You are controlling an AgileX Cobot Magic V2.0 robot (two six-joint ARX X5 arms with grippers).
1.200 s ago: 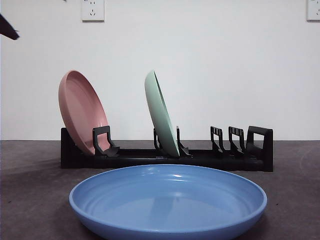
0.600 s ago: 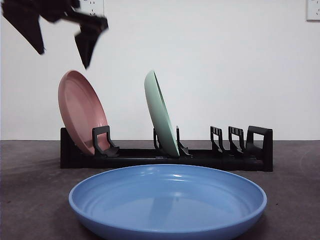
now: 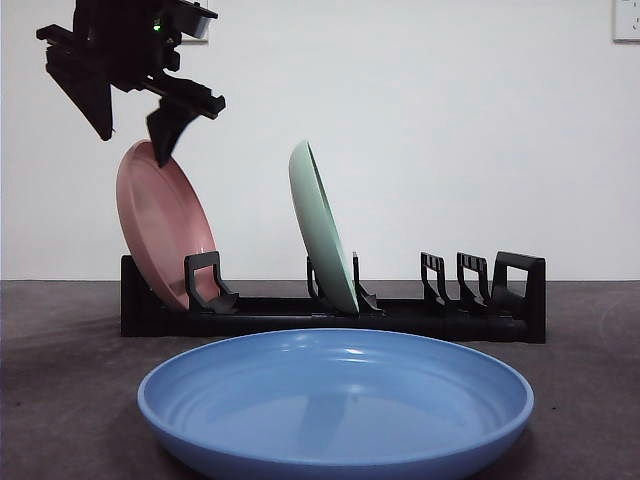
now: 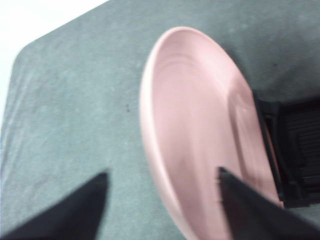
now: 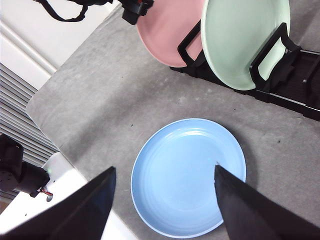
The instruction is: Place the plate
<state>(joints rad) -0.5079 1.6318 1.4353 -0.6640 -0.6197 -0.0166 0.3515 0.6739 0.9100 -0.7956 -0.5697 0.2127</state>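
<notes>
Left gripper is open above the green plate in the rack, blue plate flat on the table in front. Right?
Not quite. The left gripper is open above the pink plate, not the green plate; the left wrist view shows the pink rim between its jaws. The blue plate does lie flat in front of the rack.

Wall: plain white, evenly lit
Sockets: one at top corner (another partly hidden)
Counter: dark grey, matte, speckled
</notes>
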